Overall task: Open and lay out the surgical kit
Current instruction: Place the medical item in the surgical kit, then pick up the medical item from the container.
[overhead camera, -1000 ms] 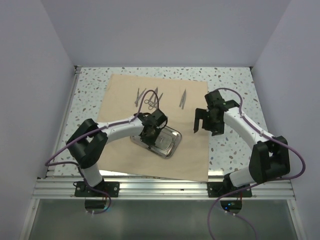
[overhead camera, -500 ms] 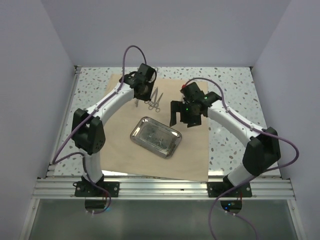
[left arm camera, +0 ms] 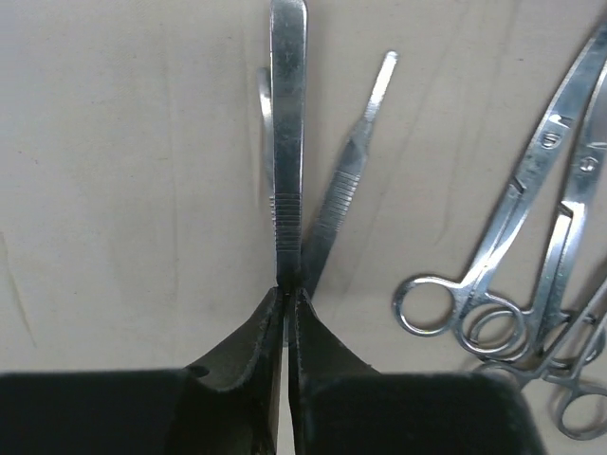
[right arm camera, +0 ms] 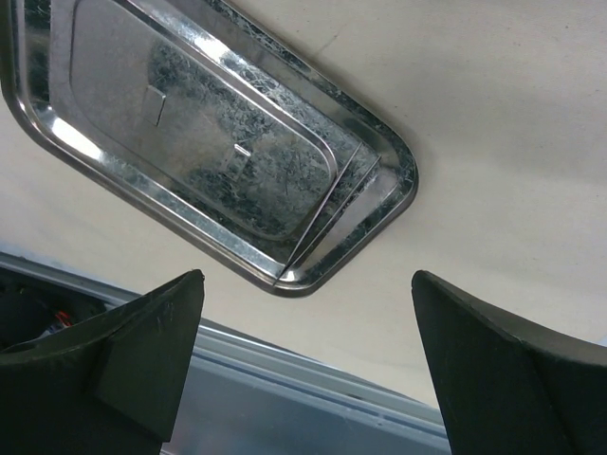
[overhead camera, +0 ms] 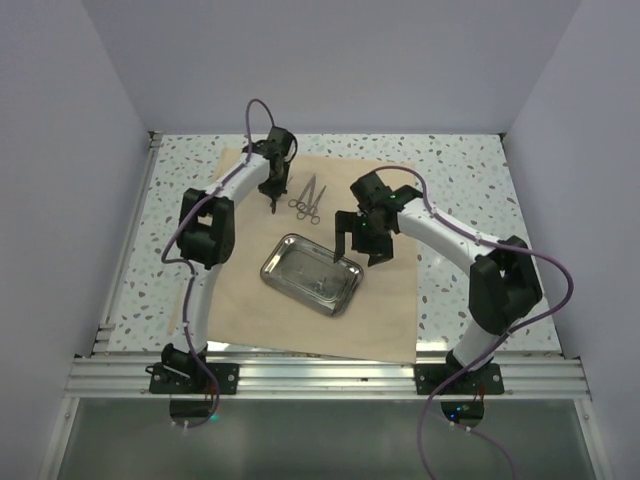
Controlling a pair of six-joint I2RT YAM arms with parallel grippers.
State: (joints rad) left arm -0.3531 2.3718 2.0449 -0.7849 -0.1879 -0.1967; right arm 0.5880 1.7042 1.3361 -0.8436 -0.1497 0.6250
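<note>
The tan wrap sheet point(overhead camera: 250, 290) lies spread on the table with the steel tray point(overhead camera: 283, 262) on its middle. My left gripper point(overhead camera: 270, 198) is at the sheet's far left part, shut on steel tweezers point(left arm camera: 287, 142) that point away over the sheet point(left arm camera: 114, 190). A thin flat-handled tool point(left arm camera: 343, 185) lies right beside them. Scissors and forceps point(overhead camera: 306, 200) lie just to the right, also in the left wrist view point(left arm camera: 531, 275). My right gripper point(overhead camera: 362, 238) hangs open and empty above the tray's right end point(right arm camera: 57, 142), where thin tweezers point(right arm camera: 327, 227) lie in the corner.
The speckled tabletop point(overhead camera: 470, 190) surrounds the sheet, with white walls on three sides. A metal rail point(overhead camera: 330, 375) runs along the near edge, also in the right wrist view point(right arm camera: 285, 389).
My left gripper has gone from the tray to the sheet's far left part. My right gripper has moved left from the sheet's right edge to above the tray's right end.
</note>
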